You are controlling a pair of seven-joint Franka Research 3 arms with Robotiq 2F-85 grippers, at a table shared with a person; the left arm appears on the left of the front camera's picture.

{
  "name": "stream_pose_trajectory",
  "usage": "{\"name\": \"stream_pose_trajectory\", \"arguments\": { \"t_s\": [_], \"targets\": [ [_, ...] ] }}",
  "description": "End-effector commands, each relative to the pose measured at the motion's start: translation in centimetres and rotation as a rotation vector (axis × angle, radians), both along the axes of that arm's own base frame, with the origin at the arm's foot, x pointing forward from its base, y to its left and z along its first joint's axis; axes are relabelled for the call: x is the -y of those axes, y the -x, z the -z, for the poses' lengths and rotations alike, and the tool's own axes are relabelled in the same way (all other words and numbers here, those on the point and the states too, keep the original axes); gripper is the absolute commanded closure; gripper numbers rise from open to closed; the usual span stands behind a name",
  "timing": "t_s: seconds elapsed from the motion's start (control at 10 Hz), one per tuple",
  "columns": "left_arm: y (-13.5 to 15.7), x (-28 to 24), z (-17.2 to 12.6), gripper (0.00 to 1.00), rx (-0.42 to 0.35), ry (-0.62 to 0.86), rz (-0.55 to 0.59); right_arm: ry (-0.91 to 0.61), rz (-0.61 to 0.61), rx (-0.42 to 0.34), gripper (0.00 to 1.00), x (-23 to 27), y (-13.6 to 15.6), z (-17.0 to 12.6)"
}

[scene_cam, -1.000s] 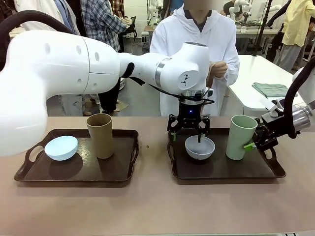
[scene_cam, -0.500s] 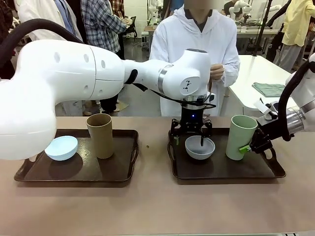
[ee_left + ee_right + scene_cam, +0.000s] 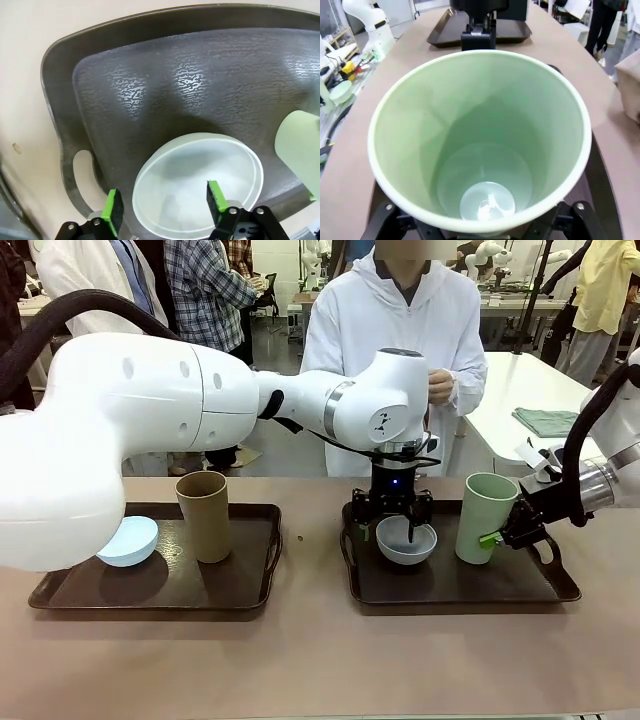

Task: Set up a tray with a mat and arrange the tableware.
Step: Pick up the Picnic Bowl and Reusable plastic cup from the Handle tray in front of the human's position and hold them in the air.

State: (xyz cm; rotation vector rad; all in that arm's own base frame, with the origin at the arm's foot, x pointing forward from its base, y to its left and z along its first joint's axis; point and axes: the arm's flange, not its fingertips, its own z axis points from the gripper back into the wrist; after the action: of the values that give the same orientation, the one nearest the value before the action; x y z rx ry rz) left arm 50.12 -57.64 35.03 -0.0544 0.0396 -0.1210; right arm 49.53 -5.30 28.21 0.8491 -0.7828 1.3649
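Two dark trays lie on the table, the left tray (image 3: 150, 606) and the right tray (image 3: 455, 602). The left one carries a light blue bowl (image 3: 132, 540) and a tan-brown cup (image 3: 203, 516). On the right tray (image 3: 60, 95) my left gripper (image 3: 392, 524) hangs over the greyish white bowl (image 3: 407, 544), open (image 3: 163, 202), one pad outside the rim and one inside the bowl (image 3: 200, 180). My right gripper (image 3: 506, 530) is shut on the pale green cup (image 3: 483, 520); a green finger pad shows at the cup's right side. The mat is out of view.
A person in a white hoodie (image 3: 395, 360) stands at the far side, hands held at the chest. A side table at the back right holds a folded green cloth (image 3: 548, 422). Bare tabletop (image 3: 310, 660) runs along the near edge and between the trays.
My left gripper has lowered a little around the bowl's rim. My right gripper has pressed in on the green cup, which has shifted slightly to the left.
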Motion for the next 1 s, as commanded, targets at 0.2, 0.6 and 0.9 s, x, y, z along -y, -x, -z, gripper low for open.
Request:
{"name": "stream_pose_trajectory", "arguments": {
  "t_s": [0.2, 0.6, 0.9],
  "targets": [
    [-0.63, 0.86, -0.67, 1.00, 0.030, -0.009, -0.004, -0.020, -0.027, 0.030, 1.00, -0.04, -0.26, 0.38],
    [-0.58, 0.66, -0.85, 1.00, 0.039, -0.011, -0.008, -0.021, -0.027, 0.030, 0.77, -0.01, -0.24, 0.37],
    [-0.53, 0.49, -1.09, 1.00, 0.044, -0.012, -0.009, -0.020, -0.026, 0.032, 1.00, 0.04, -0.19, 0.29]
  ]
}}
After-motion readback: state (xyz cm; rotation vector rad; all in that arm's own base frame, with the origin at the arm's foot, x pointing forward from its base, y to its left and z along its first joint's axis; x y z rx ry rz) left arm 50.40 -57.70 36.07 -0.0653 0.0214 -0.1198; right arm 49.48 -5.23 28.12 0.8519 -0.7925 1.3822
